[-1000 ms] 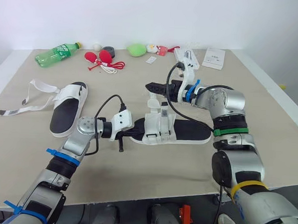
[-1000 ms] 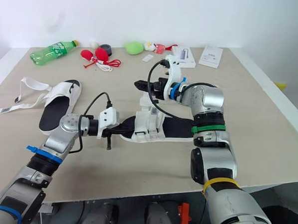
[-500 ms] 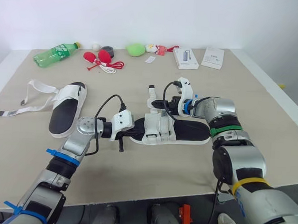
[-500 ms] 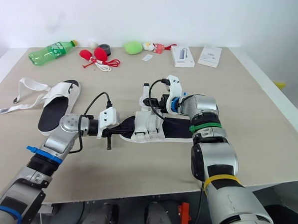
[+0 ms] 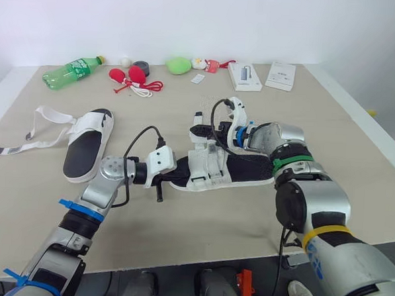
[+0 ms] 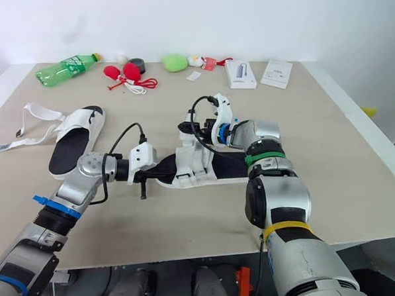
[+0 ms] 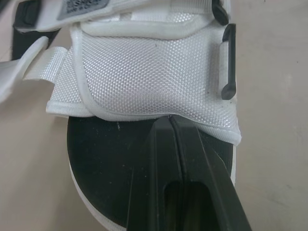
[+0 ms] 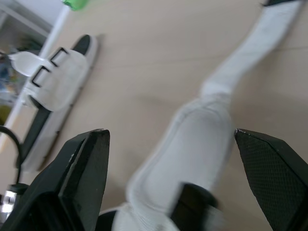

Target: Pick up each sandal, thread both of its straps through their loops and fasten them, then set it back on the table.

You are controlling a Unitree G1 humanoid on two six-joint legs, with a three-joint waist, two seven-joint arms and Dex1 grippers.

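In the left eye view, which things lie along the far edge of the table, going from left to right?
green bottle → pair of red balls on a white cord → green rounded lump → white box → white leaflet

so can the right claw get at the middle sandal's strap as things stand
Probably yes. The right claw is open at the sandal, the loose white strap runs between its fingers, and nothing looks to be in the way.
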